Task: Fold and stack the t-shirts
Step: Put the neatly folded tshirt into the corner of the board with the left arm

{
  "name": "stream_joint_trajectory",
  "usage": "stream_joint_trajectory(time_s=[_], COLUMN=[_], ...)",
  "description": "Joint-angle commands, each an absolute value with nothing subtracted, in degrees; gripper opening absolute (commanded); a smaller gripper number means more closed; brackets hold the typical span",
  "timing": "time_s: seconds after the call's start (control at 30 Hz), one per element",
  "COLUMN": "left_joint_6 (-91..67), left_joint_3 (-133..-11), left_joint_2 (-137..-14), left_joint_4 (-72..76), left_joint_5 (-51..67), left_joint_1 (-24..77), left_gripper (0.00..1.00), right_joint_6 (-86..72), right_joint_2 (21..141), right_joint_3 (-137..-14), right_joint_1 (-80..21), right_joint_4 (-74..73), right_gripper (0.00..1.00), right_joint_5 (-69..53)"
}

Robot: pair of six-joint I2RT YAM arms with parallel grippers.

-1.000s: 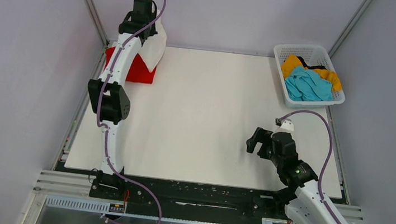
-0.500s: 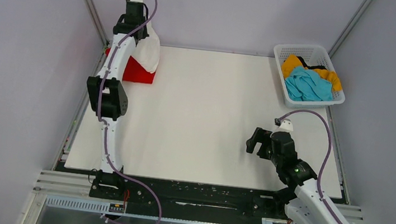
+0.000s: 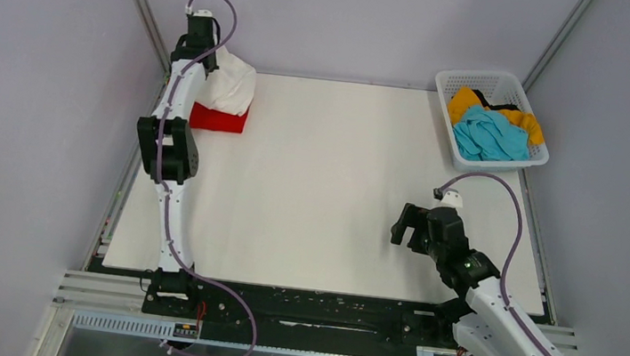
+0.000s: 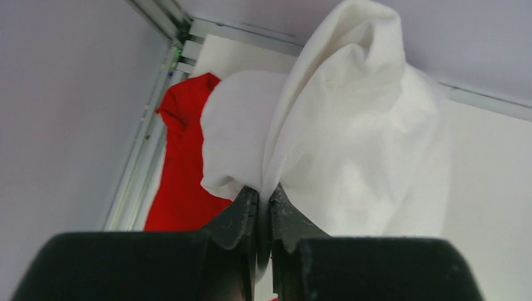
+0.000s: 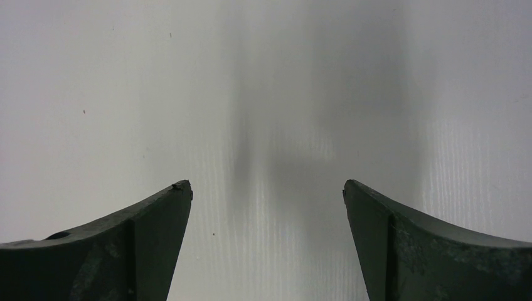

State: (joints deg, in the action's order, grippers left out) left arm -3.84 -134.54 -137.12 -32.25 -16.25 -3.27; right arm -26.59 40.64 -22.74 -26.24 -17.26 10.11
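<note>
Left wrist footage is showing the left claw [image 4: 263,191] pinching a gathered ridge of the white t-shirt [image 4: 351,125], its two dark fingers pressing together with only cloth between them. The shirt is billowing out from that pinch in soft, rounded folds, matte and thick-looking, with one tall peak rising at its far side. Beside and partly under it, the red t-shirt [image 4: 185,163] is lying against the left edge of the bench [image 3: 321,170], its bright cloth lightly creased.

Seen from the top external camera, the red shirt is sitting as a compact, roughly rectangular pad in the far left corner, and the white one is draping over its far part. I am reading this as the stacking step: the arm seems to be reaching that far so the white shirt lands on the red one, though the white bundle is looking bunched rather than flat.

Over the near right of the bench, the right claw [image 3: 406,224] is hovering with its jaws spread wide, holding nothing and apparently waiting out of the way. At the far right corner, the white lattice basket [image 3: 484,75] is holding the teal t-shirt [image 3: 488,133] and the orange-yellow t-shirt [image 3: 463,101], both crumpled and unfolded.
</note>
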Motion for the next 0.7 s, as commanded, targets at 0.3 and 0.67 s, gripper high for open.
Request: stream_joint_trajectory(time_s=[0.3,0.67], left_joint_6=[-0.8,-10.59], left_joint_3=[-134.64,-129.09], left_joint_2=[-141.05,-135.13], left_joint_4=[-21.06,-20.1], left_joint_5=[-32.59,-15.44], left_joint_1=[-5.61,-5.63], left_gripper=[0.27,0.99], right_joint_6=[-25.16,-25.02], right_joint_2=[42.46,43.32], right_joint_3=[-27.12,-28.16], right_joint_1=[-26.11,-26.13], right_joint_4=[-16.42,-16.78], right_gripper=[0.99,1.0], right_joint_5=[15.27,15.84])
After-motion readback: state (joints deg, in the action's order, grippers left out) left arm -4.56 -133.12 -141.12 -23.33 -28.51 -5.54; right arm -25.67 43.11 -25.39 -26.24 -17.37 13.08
